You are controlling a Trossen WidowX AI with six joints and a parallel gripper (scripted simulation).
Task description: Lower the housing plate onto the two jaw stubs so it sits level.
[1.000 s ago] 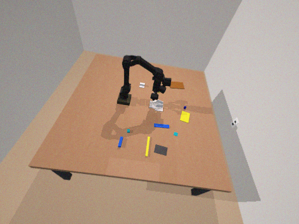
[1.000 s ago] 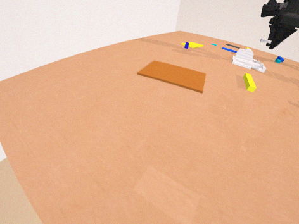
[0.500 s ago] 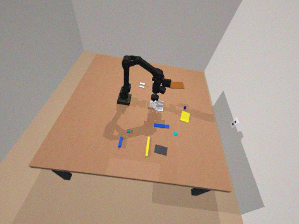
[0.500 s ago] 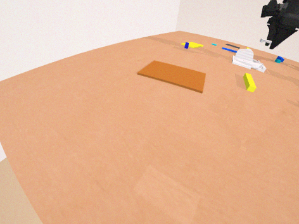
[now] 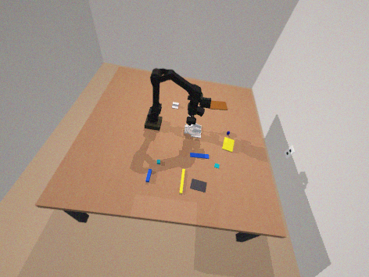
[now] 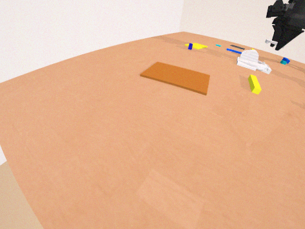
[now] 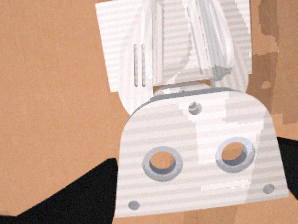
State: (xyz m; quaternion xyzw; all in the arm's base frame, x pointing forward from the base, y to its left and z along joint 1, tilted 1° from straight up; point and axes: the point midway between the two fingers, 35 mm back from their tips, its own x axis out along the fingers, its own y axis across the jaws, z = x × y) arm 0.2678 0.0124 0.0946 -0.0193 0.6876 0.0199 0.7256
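Housing plate (image 6: 271, 42) (image 7: 200, 130): raised above white jaw assembly (image 5: 193, 130) (image 6: 249, 59) (image 7: 137, 95), not yet seated. Gripped by opposite side edges between fingers (image 5: 191, 120) (image 6: 279, 40), spread wide to suit its breadth; broad face and both round holes left uncovered, likely so stubs can meet plate unobstructed. In wrist view, curved edge overlapping near end of jaw assembly; exact alignment over stubs impossible to tell. Next, probably: centre over assembly, keep level, lower gently, release, lift away. Risk: tilted landing, with one stub catching and jaws nudged off pins.
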